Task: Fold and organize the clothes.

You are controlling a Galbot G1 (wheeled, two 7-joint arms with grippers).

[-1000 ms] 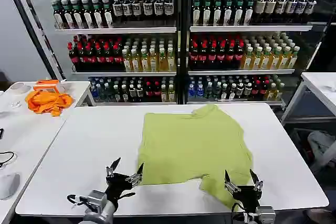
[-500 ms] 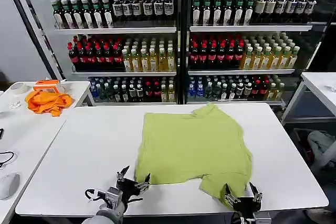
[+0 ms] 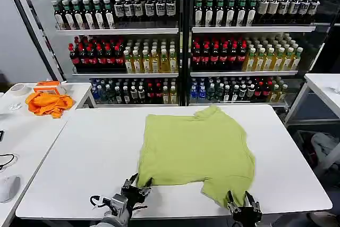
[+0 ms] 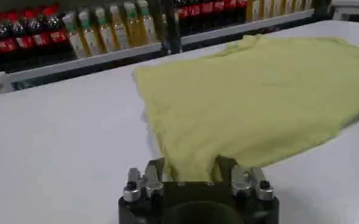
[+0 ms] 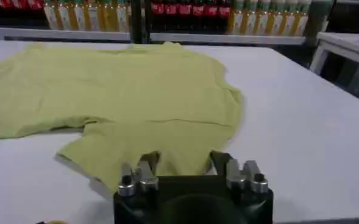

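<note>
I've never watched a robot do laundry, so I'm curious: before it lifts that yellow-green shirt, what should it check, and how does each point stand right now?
1. Lime yellow-green soft fabric T-shirt lies spread on the white table: ok, though its near right part looks rumpled.
2. Left end effector is at the shirt's near left corner: ok.
3. Right end effector is at the near right edge: ok.
4. Fingers of both are open, with fabric between them in the wrist views: ok.
5. Fabric actually clamped: not ok, neither has closed yet.
6. Bright orange cloth sits apart on the side table: ok.
</note>
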